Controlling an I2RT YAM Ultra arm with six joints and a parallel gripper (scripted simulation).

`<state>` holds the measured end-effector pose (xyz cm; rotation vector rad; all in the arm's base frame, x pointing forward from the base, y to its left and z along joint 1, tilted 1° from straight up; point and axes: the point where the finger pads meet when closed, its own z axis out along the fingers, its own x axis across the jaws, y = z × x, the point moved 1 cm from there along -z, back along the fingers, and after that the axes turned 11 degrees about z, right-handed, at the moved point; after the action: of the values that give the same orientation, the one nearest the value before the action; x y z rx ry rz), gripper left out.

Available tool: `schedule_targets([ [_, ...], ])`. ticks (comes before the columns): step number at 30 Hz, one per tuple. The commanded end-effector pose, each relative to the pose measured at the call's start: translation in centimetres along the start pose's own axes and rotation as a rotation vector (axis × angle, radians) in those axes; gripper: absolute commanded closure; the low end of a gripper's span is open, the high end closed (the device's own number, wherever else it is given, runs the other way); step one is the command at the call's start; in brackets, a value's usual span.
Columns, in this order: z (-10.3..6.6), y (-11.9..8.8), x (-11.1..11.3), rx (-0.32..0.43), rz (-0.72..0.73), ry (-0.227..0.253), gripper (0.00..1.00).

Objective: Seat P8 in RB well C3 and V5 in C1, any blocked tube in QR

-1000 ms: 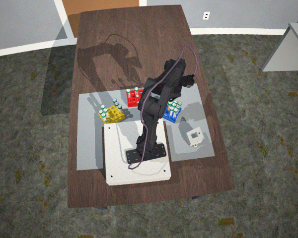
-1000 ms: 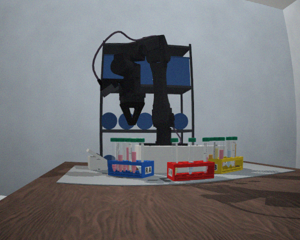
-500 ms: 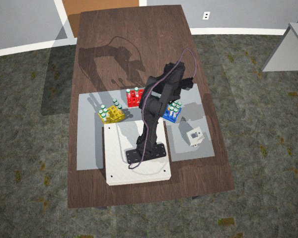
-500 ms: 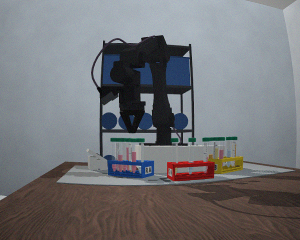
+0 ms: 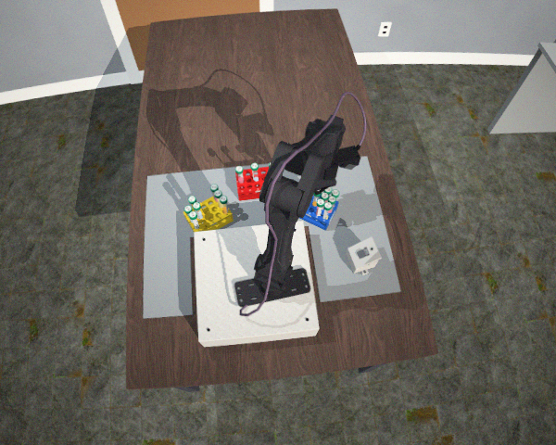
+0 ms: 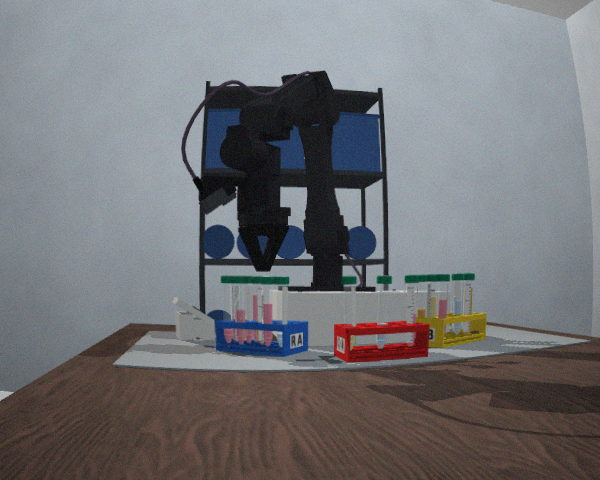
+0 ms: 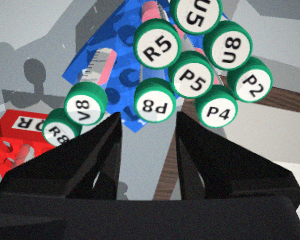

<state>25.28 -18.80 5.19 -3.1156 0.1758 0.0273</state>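
My gripper (image 6: pixel 262 269) (image 7: pixel 148 121) is partly open and empty, pointing down above cap height near the blue rack RA (image 5: pixel 316 218) (image 6: pixel 248 349) (image 7: pixel 85 62). Tube P8 (image 7: pixel 155 103) stands in RA, its green cap just beyond the fingertips in the wrist view. P5, P4, R5 and V8 stand around it. I cannot make out a V5 cap in the wrist view. The yellow rack RB (image 5: pixel 222 222) (image 6: pixel 466 336) holds several tubes, their labels unreadable here. The red rack QR (image 5: pixel 246 196) (image 6: pixel 383 355) (image 7: pixel 5 122) holds a few tubes; the arm partly hides it in the top view.
A white box (image 5: pixel 370 262) (image 6: pixel 190 326) stands on the grey mat to the right of RA in the top view. The white base block (image 5: pixel 221 306) lies under the arm, close to RB and RA. Tall capped tubes crowd RA, with U5, U8 and P2 farther from the fingers.
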Motion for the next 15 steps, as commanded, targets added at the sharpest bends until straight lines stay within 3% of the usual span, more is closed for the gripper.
schedule_targets([
  [1,-0.25,-0.22,0.01,-0.01,0.001,0.022,0.7],
  [15,0.13,-0.29,-0.18,-0.01,0.001,0.022,0.7],
])
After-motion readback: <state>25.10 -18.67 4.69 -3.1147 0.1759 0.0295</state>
